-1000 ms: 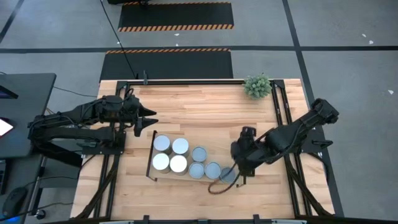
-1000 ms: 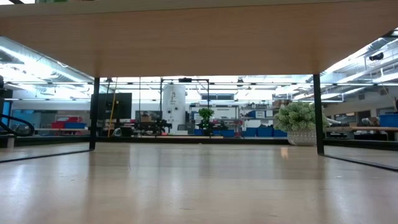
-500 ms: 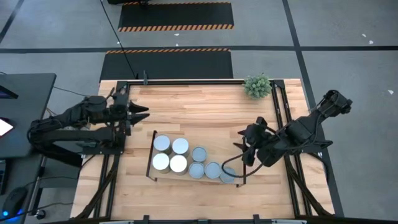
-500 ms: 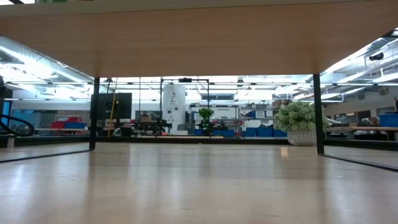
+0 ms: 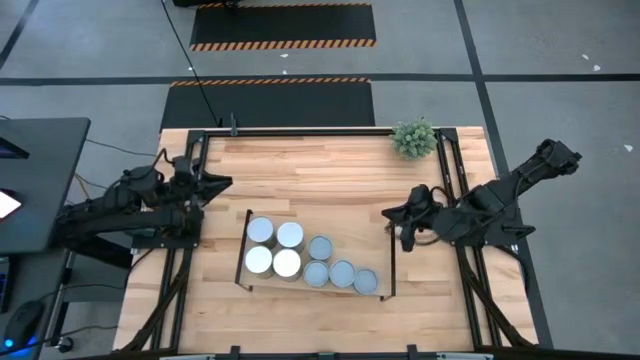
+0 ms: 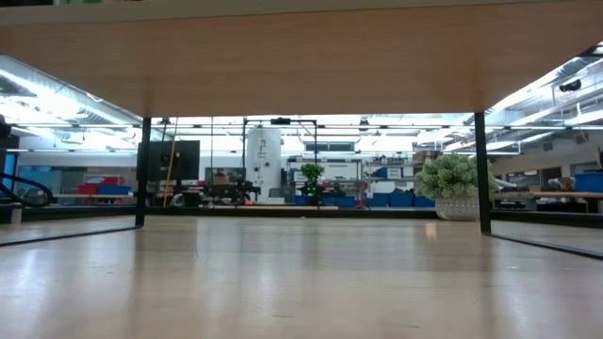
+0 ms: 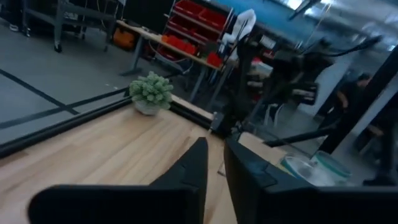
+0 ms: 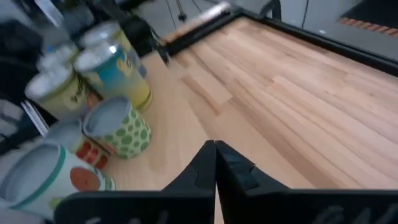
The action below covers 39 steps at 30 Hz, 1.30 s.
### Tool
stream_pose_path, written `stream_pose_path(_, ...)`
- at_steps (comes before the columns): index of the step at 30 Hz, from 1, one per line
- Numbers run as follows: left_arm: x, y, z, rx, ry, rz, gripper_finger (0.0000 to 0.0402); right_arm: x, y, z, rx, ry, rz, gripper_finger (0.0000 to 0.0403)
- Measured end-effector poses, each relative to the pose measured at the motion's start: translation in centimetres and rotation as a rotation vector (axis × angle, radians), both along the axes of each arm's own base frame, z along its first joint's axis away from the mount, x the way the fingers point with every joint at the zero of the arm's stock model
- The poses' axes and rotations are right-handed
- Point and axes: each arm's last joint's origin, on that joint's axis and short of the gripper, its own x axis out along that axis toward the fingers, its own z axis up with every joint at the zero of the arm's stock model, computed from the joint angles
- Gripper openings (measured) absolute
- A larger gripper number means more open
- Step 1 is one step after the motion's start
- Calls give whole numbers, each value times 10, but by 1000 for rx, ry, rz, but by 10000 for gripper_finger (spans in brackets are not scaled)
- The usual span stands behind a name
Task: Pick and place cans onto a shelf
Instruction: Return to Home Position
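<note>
Item 1, table (image 5: 330, 185): light-wood top in a black frame, carrying all below. Item 2, shelf (image 5: 392, 265): wood board on thin black rails, set at the near middle of the table. The low view looks out beneath its underside and shows neither can nor gripper there. Item 3, right arm: reaches in from the right side. The right gripper (image 5: 396, 215) is just beside the far end of the shelf's right-hand rail, and its wrist view shows the fingers pressed together on nothing. Item 4, left arm: lies along the left side. The left gripper (image 5: 217, 184) is at the table's left edge, apart from the shelf, its fingers a narrow slit apart and empty. Item 5, pale cans (image 5: 259, 261): four, upright in a square block at the shelf's left end. Item 6, bluish-grey cans (image 5: 342, 272): smaller and upright, running from beside the pale block towards the right-hand rail, the last one near it. Item 7, plant (image 5: 414, 138): small and green, at the far right corner. Handling note: stocking looks complete, with no can showing off the shelf, so only the return to rest is left. The right gripper is the one to mind. It is best raised first, then drawn back from the rail and the nearest can, short of the plant. The left gripper has bare board around it and may fold straight home.
</note>
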Motion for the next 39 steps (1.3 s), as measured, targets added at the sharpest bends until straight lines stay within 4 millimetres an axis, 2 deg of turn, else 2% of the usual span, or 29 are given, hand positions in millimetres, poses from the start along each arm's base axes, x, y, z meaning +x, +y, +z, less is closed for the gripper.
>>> stream_pose_path(9, -10, -1, -18, -68, -113, 15, 6, -25, -27, -23, 83, -180, -33, 5)
stream_pose_path(13, -12, 0, -27, -103, -139, 52, 7, -38, -35, -32, 100, -238, -61, 4)
stream_pose_path(20, -1, 2, -42, -128, -188, 52, 3, -56, -49, -45, 139, -346, -107, 2)
stream_pose_path(24, 4, 2, -50, -139, -229, 47, 2, -62, -57, -55, 138, -391, -143, 2)
stream_pose_path(32, 17, 4, -81, -208, -274, 25, 3, -71, -70, -76, 148, -514, -192, 1)
stream_pose_path(39, 18, 5, -88, -204, -270, 50, 2, -82, -81, -98, 170, -576, -252, 0)
